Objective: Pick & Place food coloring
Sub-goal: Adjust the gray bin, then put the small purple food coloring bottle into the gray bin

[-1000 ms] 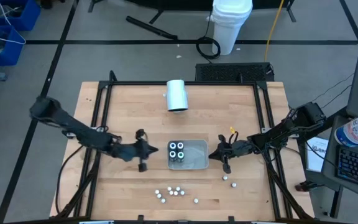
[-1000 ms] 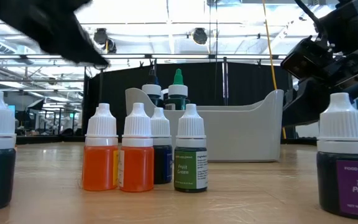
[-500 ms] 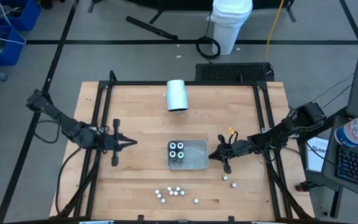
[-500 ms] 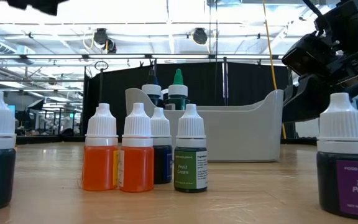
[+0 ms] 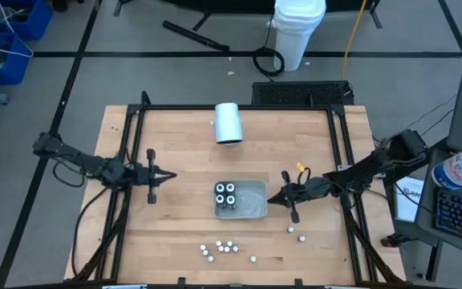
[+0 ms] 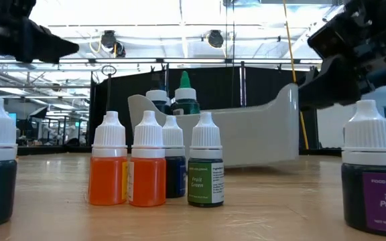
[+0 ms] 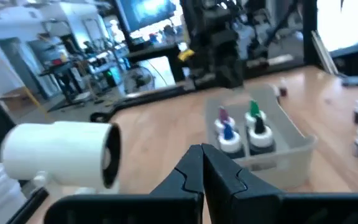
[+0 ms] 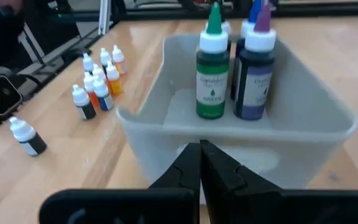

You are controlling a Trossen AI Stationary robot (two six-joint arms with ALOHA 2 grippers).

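The right end effector (image 5: 279,198) sits clenched, fingers pressed together and holding nothing, its tips touching or almost touching the near wall of the grey tray (image 5: 253,210). In the low view the tray (image 6: 246,134) looks tipped, its end nearest this end effector raised off the counter (image 5: 183,144). Four taller bottles (image 5: 226,193) stand inside at the tray's far end. The food coloring (image 5: 224,249), a loose cluster of tiny white-capped bottles, stands on the counter off to one side of this end effector, well apart from it; one more small bottle (image 5: 301,238) stands alone, nearer to it.

The left end effector (image 5: 167,176) is also clenched and empty, hovering beyond the tray's far side, near a white cylinder (image 5: 228,123) lying on its side.

Risks, as a judgement: any further push on the tray wall could tip it more and topple the tall bottles inside. A sweep toward the small bottles could knock over the tightly grouped ones, which look light and narrow-based.
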